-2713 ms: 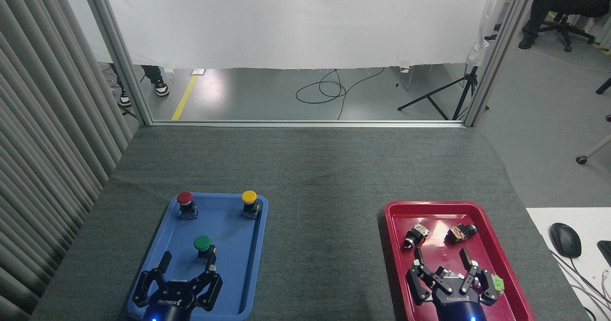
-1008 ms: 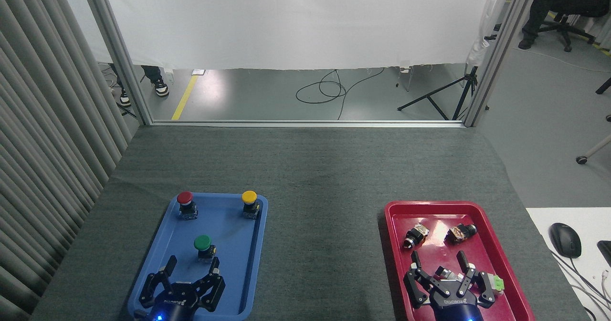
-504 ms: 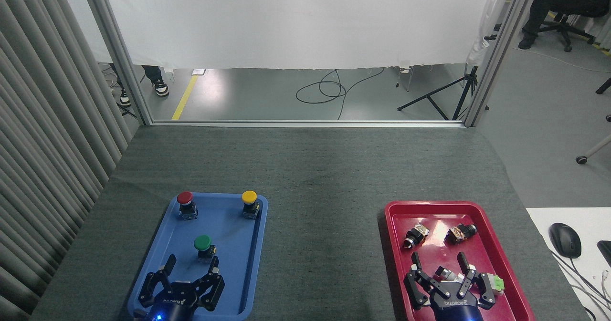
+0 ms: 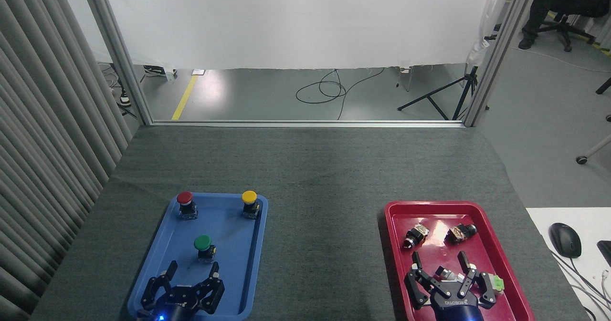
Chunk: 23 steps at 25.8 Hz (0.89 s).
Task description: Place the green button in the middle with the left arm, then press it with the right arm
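While the green button (image 4: 203,247) stood upright in the blue tray (image 4: 238,268), in its near half, the left gripper (image 4: 193,268) sat just behind it toward the robot, fingers spread wide and holding nothing. Both fingertips pointed at the button, and a gap separated them from its base. The left arm was cut off by the lower edge, so only the gripper body and a small blue light were visible.

The red button (image 4: 185,203) and yellow button (image 4: 249,203) stood at the tray's far end, well apart from each other and from the green one. Markings on the black bases were too small to read.

The middle (image 4: 324,225), a bare strip of dark grey cloth between the two trays, carried no objects.

The right gripper (image 4: 440,260) hung over the near half of the red tray (image 4: 496,249), fingers spread wide and empty. A small silver part (image 4: 445,274) lay between the fingers near the palm; whether it belonged to the gripper or rested in the tray could not be determined. A small green piece (image 4: 498,283) showed at the gripper's right side, partly hidden by the linkage. Two dark switch parts (image 4: 413,235) (image 4: 461,232) lay on their sides at the tray's far end, detail unclear.

At the right edge, a mouse (image 4: 564,239) rested on a white desk (image 4: 539,221), the desk partly cut off.
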Tool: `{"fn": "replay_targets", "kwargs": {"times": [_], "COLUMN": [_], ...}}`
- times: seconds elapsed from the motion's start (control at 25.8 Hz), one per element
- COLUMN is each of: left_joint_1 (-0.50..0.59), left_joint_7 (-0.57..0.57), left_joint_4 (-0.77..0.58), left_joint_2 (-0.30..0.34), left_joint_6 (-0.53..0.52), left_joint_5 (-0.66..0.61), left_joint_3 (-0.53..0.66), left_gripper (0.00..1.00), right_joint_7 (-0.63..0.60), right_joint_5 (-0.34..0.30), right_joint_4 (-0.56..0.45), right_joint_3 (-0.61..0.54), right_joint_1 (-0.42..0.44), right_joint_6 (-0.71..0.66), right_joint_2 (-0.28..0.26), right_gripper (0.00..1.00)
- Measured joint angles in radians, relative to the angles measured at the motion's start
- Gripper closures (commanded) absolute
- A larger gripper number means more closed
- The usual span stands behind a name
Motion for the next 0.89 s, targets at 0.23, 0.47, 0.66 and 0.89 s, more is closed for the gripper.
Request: {"fn": "replay_targets", "kwargs": {"times": [0.23,0.47,0.66,0.89], "left_joint_1": [-0.08,-0.141,-0.163,-0.191], "left_joint_7": [-0.001,0.002,0.003,0.004], "left_joint_4": [0.119,0.199,0.226,0.27], "left_joint_2": [0.006,0.006,0.0,-0.009], "left_joint_6": [-0.009,-0.008,-0.005,-0.004], "left_joint_5": [0.0,-0.001,-0.001,0.0], "left_joint_3": [0.0,0.0,-0.001,-0.006], "left_gripper": [0.03,0.05,0.12,0.27], "right_joint_7": [-0.001,-0.001,-0.001,-0.001], "right_joint_5": [0.0,0.0,0.0,0.0], "right_joint_4": [0.0,0.0,0.0,0.0], "right_joint_3": [0.0,0.001,0.0,0.001], "right_joint_1": [0.0,0.0,0.0,0.0], "right_joint_6": [0.0,0.002,0.002,0.002], "right_joint_2": [-0.001,-0.001,0.0,0.0], "right_gripper": [0.0,0.0,0.0,0.0]}}
